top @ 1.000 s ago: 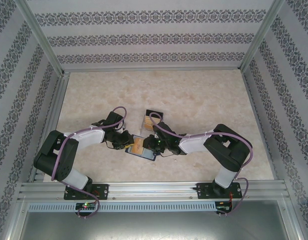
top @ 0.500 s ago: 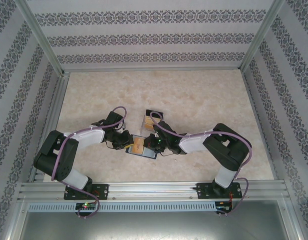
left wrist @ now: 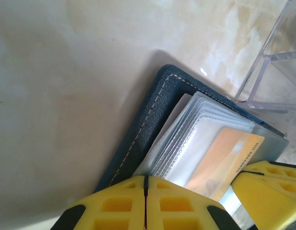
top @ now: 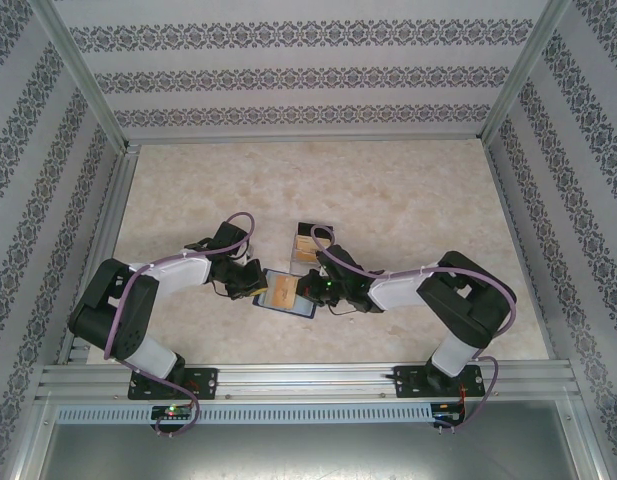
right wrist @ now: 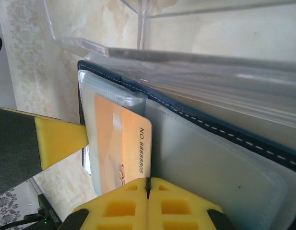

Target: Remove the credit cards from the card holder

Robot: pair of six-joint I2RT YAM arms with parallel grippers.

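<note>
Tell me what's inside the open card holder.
Inside the card holder is a stack of clear sleeves, with an orange card in the top one. Whether the lower sleeves hold more cards is hidden.

Robot lab test cell: aluminium-extrusion frame point(top: 308, 372), patterned wallpaper panels point(top: 308, 75) around marble-look tabletop point(top: 408, 190).

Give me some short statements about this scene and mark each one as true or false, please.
1. The card holder lies open on the table. True.
2. The card showing in its sleeves is green. False: the orange card is the one showing.
3. A clear acrylic stand is right beside the card holder. True.
4. The right arm's jaws are wide open. False: the right gripper has its jaws shut.
</note>
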